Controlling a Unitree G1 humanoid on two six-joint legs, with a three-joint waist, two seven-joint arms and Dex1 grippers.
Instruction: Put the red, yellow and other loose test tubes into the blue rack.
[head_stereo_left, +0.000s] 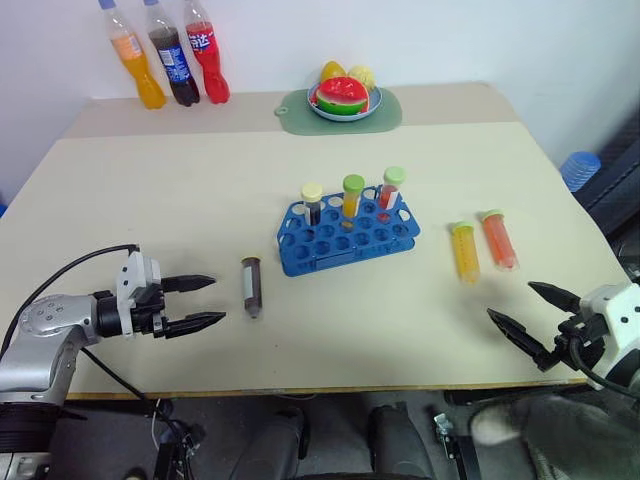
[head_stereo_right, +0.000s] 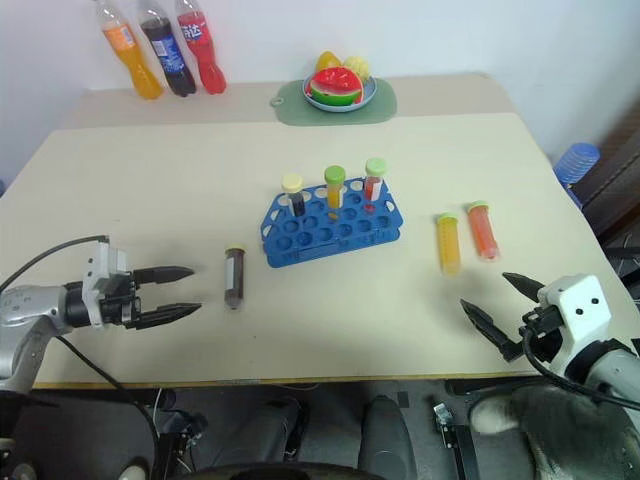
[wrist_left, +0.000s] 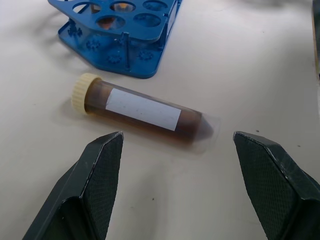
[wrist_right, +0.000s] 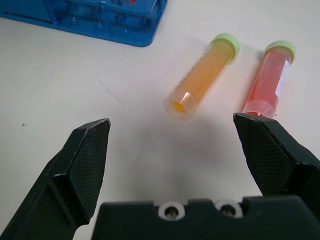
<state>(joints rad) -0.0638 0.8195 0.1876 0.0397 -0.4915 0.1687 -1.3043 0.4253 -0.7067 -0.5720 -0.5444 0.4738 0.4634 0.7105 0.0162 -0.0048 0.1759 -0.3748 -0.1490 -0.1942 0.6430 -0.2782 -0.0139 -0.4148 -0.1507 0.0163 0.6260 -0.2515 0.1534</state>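
Lying flat beside the blue rack (head_stereo_left: 345, 235), the brown tube (head_stereo_left: 250, 286) is facing the wide-open left gripper (head_stereo_left: 190, 303), while the yellow tube (head_stereo_left: 464, 250) and red tube (head_stereo_left: 499, 239) are awaiting the wide-open right gripper (head_stereo_left: 530, 313).

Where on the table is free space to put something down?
Bare: between the bottles and the blue rack, and along the front edge between both grippers. Crowded: around the rack, brown tube, yellow tube and red tube.
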